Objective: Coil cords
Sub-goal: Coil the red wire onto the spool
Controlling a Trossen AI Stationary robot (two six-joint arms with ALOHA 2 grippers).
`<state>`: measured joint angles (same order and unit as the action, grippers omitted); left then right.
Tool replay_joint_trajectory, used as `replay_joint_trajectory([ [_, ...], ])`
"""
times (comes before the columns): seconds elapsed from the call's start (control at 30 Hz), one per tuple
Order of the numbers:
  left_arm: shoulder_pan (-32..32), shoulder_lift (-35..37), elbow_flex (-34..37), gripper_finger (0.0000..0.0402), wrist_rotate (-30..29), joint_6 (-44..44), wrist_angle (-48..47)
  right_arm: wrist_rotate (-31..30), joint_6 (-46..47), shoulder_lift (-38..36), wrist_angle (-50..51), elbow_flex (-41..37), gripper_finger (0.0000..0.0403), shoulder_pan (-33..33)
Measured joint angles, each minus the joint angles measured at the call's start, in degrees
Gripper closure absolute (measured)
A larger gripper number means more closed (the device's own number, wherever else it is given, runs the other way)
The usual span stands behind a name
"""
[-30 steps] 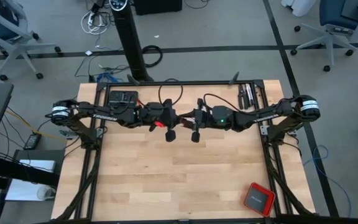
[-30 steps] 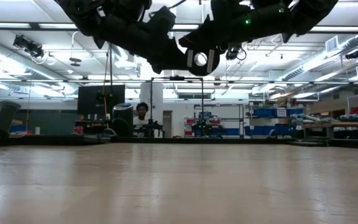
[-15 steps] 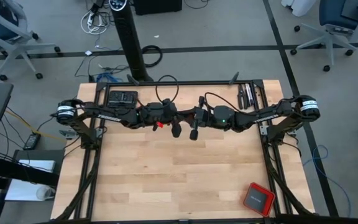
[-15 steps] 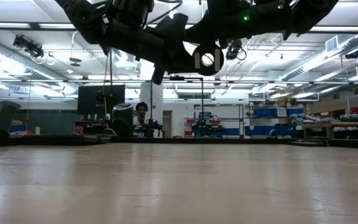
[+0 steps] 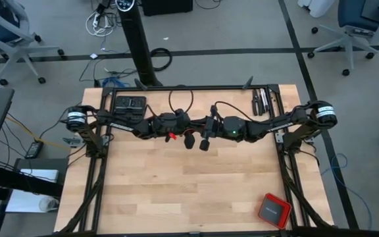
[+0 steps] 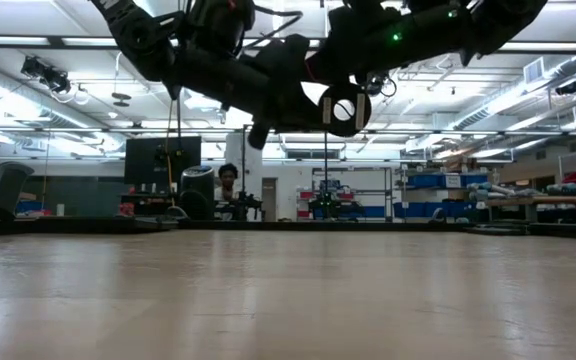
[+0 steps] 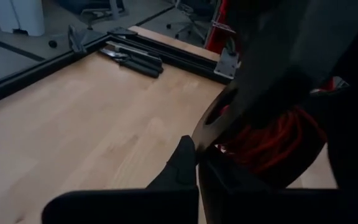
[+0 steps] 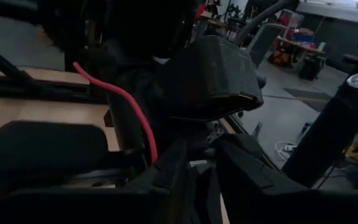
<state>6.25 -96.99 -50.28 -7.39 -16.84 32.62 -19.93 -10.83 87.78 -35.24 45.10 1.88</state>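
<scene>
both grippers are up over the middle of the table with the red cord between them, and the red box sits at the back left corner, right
Not quite. The red box sits at the table's front right corner, as the high view shows. The rest holds: the left gripper and right gripper meet above the table's middle, with the red cord bundled between them.

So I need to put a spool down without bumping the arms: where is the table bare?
The broad wooden stretch of the table nearer than both arms is bare, bordered by the red box at its right corner. It is crowded mid-table, where the left hand and right hand meet at the red cord, and by the tools along the far edge.
</scene>
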Motion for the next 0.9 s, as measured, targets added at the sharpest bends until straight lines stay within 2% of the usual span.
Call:
replay_joint_trajectory([
  [0.17, 0.0, 0.0, -0.1, 0.0400, 2.0, 3.3, 0.9, 0.3, 0.9, -2.1, 3.8, 0.0, 0.0316, -0.5],
  [0.33, 0.0, 0.1, 0.3, 0.0401, 2.7, 8.0, 1.6, 4.4, 6.5, -4.9, 11.1, -0.1, 0.0317, -1.7],
  [0.57, -0.4, 0.1, 6.6, 0.0401, 5.0, 7.1, 12.7, 6.4, 13.0, -6.8, 18.8, -0.2, 0.0319, -2.3],
  [0.8, -1.2, 0.5, 12.6, 0.0401, 5.0, 4.4, 25.9, 7.3, 14.8, -8.2, 19.4, -0.2, 0.0323, -3.2],
  [0.9, -1.1, 0.5, 13.8, 0.0401, 4.6, 4.4, 28.4, 7.3, 13.7, -8.2, 18.8, -0.2, 0.0323, -3.3],
])
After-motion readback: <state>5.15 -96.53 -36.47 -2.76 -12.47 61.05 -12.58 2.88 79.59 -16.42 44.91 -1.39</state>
